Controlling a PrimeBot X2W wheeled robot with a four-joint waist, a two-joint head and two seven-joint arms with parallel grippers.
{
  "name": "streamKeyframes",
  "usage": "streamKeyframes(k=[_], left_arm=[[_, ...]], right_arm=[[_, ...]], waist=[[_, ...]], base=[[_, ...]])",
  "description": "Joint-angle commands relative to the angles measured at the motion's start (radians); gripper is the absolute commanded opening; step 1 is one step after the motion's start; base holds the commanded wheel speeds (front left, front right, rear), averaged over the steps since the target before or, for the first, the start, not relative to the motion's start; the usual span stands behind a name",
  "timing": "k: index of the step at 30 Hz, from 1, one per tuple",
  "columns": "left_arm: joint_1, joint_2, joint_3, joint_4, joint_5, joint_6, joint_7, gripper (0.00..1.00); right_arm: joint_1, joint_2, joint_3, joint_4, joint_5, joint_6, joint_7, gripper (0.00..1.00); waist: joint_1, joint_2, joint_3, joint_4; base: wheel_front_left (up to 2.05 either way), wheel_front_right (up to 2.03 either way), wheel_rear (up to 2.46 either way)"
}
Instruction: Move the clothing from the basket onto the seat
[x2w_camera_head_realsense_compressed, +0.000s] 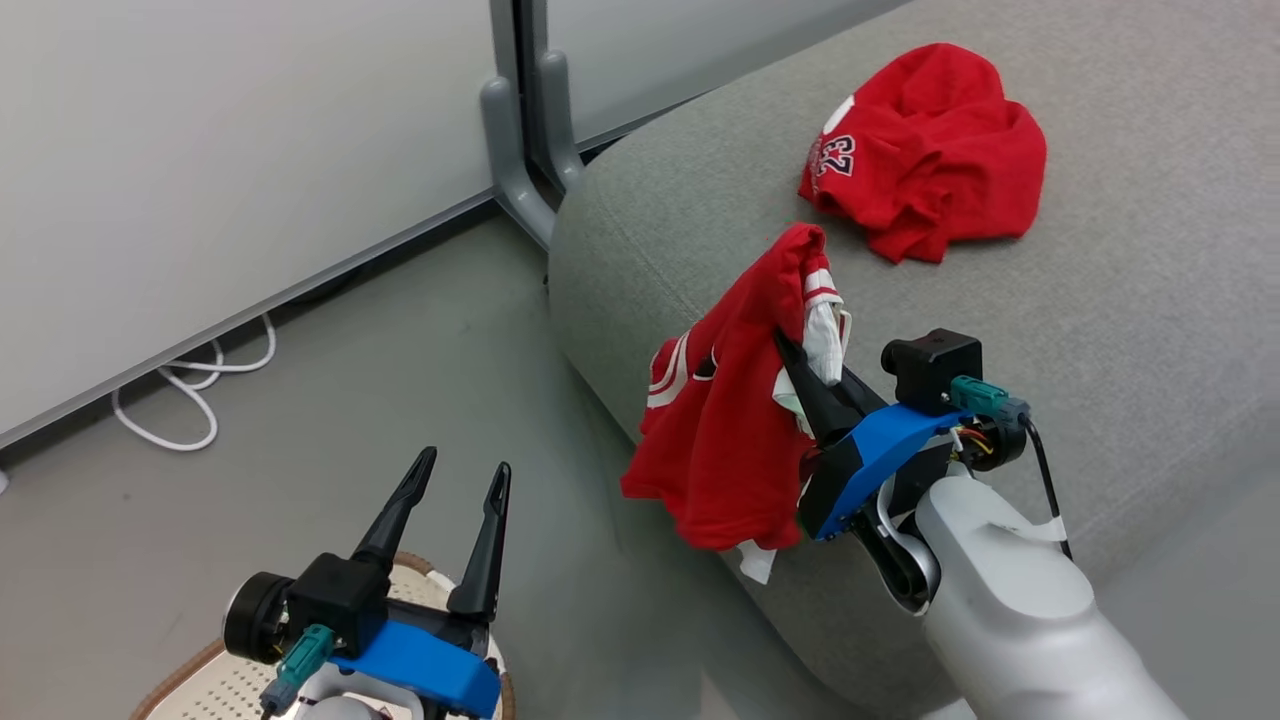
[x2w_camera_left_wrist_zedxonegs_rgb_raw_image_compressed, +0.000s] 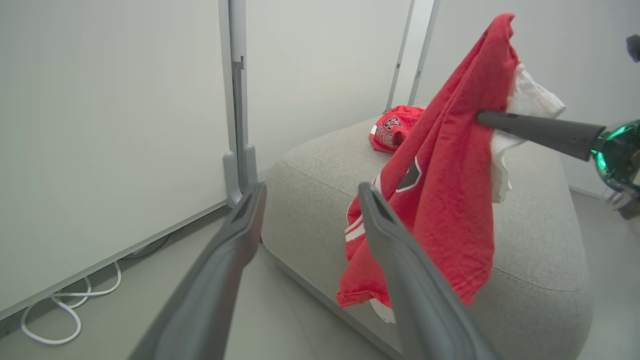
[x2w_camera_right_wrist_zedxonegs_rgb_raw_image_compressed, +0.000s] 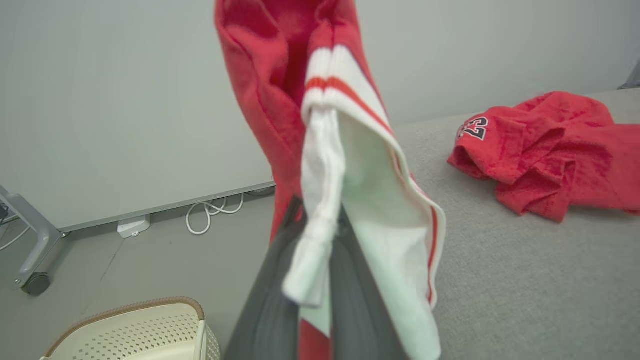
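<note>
clothing (x2w_camera_head_realsense_compressed: 720, 440) was mid-transfer, by my reading: one piece in the air, one lying on the cushion. going across the head view from nine o'clock, a white cable (x2w_camera_head_realsense_compressed: 200, 400) looped on the floor beside the wall. at seven o'clock a corner of the basket (x2w_camera_head_realsense_compressed: 220, 692) showed, with brown rim and perforated side; whether any cloth lay inside could not be told. just above it hovered the left gripper (x2w_camera_head_realsense_compressed: 466, 462), fingers spread wide with nothing between them, pointing toward twelve o'clock, its wrist low at the bottom edge.

at the centre hung the held piece (x2w_camera_left_wrist_zedxonegs_rgb_raw_image_compressed: 450, 190), red with white trim stripes and some white fabric bunched near the top. it draped across the rounded front edge of the seat (x2w_camera_head_realsense_compressed: 1100, 330), so its hem looked to dangle off the cushion rather than over it. the right gripper (x2w_camera_head_realsense_compressed: 795, 365) had its fingers pressed together on the upper folds, pinching red and white cloth alike. its pale forearm rose from five o'clock, fingers aimed toward eleven o'clock. at one o'clock the crumpled piece (x2w_camera_head_realsense_compressed: 930, 150) lay on the seat, well apart from the held one.

the next move, i judged, called for carrying the pinch further toward one o'clock, well inside the edge, lowering until the cloth pooled, then spreading the fingers.
</note>
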Motion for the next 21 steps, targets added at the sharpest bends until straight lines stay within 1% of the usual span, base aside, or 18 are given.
streamKeyframes(k=[1, 11, 14, 18, 21], left_arm=[[-0.019, 0.009, 0.003, -0.001, 0.007, -0.007, -0.005, 1.0], [-0.052, 0.02, -0.031, 0.014, 0.001, -0.008, -0.005, 1.0], [-0.061, 0.026, -0.036, 0.011, 0.001, -0.007, -0.005, 1.0], [-0.071, 0.039, -0.017, -0.009, 0.011, -0.007, -0.004, 1.0], [-0.1, 0.056, -0.024, -0.033, 0.025, -0.007, -0.005, 1.0]], right_arm=[[0.002, 0.0, -0.005, -0.008, 0.006, 0.0, -0.005, 0.0], [0.032, 0.001, -0.061, -0.041, -0.006, 0.0, -0.005, 0.0], [0.035, 0.001, -0.068, -0.053, 0.031, 0.0, -0.005, 0.0], [-0.055, 0.0, -0.138, -0.044, 0.038, 0.0, -0.005, 0.0], [-0.152, -0.001, -0.246, -0.024, -0.003, 0.0, -0.005, 0.0]], waist=[[0.0, 0.0, 0.02, -0.041], [0.0, 0.0, 0.055, -0.056], [0.0, 0.0, 0.068, -0.056], [0.0, 0.0, 0.116, -0.058], [0.0, 0.0, 0.178, -0.036]], base=[[0.0, 0.0, 0.0], [0.0, 0.0, 0.0], [0.0, 0.0, 0.0], [0.0, 0.0, 0.0], [0.0, 0.0, 0.0]])
